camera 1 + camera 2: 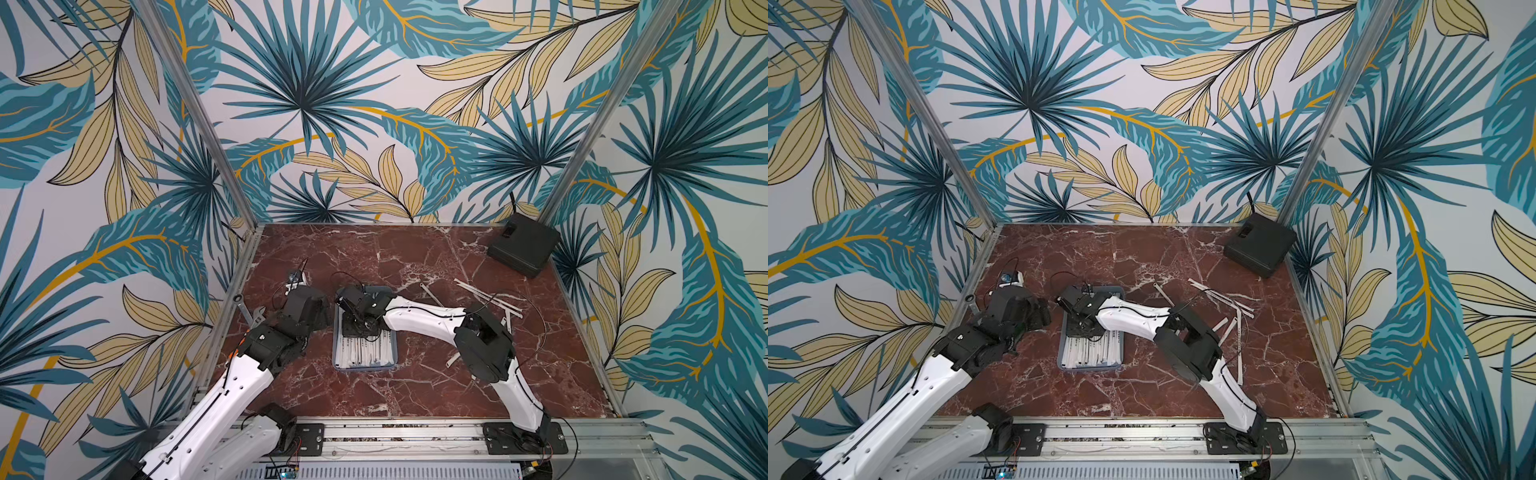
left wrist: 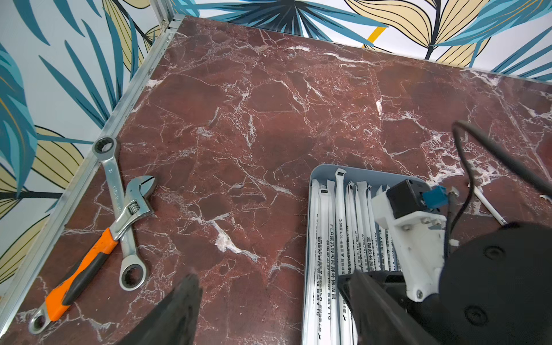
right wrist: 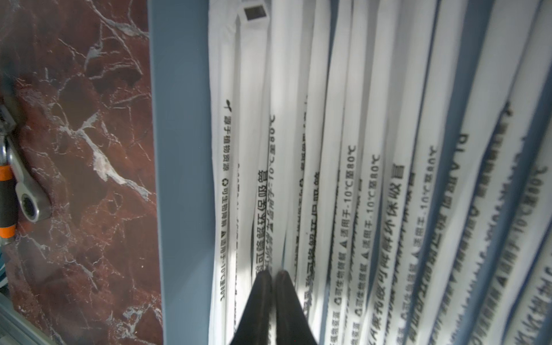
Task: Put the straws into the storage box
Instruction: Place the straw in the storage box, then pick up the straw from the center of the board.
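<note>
The storage box, a grey-blue tray, lies mid-table. Several straws in white printed wrappers lie side by side in it. My right gripper points down into the box with its jaws almost together, pinching a white straw wrapper in the thin slit. More loose straws lie scattered on the marble to the right of the box. My left gripper hovers beside the box's left side, open and holding nothing.
Two metal wrenches, one with an orange handle, lie crossed by the left rail. A black square box sits in the back right corner. Patterned walls enclose the table on three sides.
</note>
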Available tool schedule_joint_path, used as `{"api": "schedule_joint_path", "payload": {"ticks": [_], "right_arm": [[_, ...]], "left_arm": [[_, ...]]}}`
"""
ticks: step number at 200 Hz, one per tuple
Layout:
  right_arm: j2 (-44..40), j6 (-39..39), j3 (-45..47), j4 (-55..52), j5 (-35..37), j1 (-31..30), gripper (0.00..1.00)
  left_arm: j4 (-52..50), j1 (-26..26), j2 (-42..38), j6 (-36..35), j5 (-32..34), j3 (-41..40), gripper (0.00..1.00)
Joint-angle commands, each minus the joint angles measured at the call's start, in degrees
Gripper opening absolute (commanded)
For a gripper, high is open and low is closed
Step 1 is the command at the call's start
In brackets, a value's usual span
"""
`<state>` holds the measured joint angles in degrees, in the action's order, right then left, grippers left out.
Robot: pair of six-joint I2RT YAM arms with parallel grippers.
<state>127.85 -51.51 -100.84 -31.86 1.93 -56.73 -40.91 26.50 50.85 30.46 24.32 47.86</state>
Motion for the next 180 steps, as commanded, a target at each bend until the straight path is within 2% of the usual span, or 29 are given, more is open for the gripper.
{"api": "schedule_joint_path", "payload": {"ticks": [1, 19, 36, 64, 76, 93, 105, 127, 151, 180], "right_arm": [[0.5, -0.3, -0.7, -1.5, -1.3, 0.0, 0.16], [-2.5, 0.3, 0.5, -1.4, -2.1, 0.5, 0.24], [-7.4, 1.4, 3.4, -1.5, -2.0, 1.9, 0.26], [-17.0, 4.8, 13.6, -1.6, 1.0, 9.3, 0.27], [-19.7, 9.4, 17.4, -2.1, 2.3, 14.2, 0.31], [-21.3, 15.3, 19.6, -5.5, 5.1, 19.6, 0.39], [-21.5, 19.1, 20.7, -7.1, 7.2, 22.4, 0.47], [-19.1, 22.9, 20.7, -9.6, 8.3, 26.8, 0.59], [-16.1, 23.2, 20.9, -11.1, 9.7, 30.3, 0.62], [-14.1, 23.4, 20.9, -10.8, 9.4, 32.1, 0.62]], "left_arm": [[1.3, -0.4, 0.1, 0.2, -0.6, -1.1, 0.83], [1.0, -0.4, 0.2, 0.2, -0.8, -0.7, 0.83], [1.0, -0.4, 0.0, -0.4, -0.8, -0.1, 0.83], [3.4, 0.1, 1.5, -1.6, -4.7, 0.8, 0.81], [5.3, 2.7, 3.3, -2.0, -5.7, 1.0, 0.81], [8.8, 9.6, 7.8, -2.7, -5.8, 1.6, 0.81], [11.0, 14.0, 11.9, -2.6, -6.9, 2.5, 0.81], [11.7, 18.0, 20.0, -0.9, -9.8, 5.7, 0.81], [11.7, 20.8, 25.6, -0.4, -10.3, 7.8, 0.81], [11.8, 21.2, 26.1, 0.3, -10.1, 7.3, 0.82]]}}
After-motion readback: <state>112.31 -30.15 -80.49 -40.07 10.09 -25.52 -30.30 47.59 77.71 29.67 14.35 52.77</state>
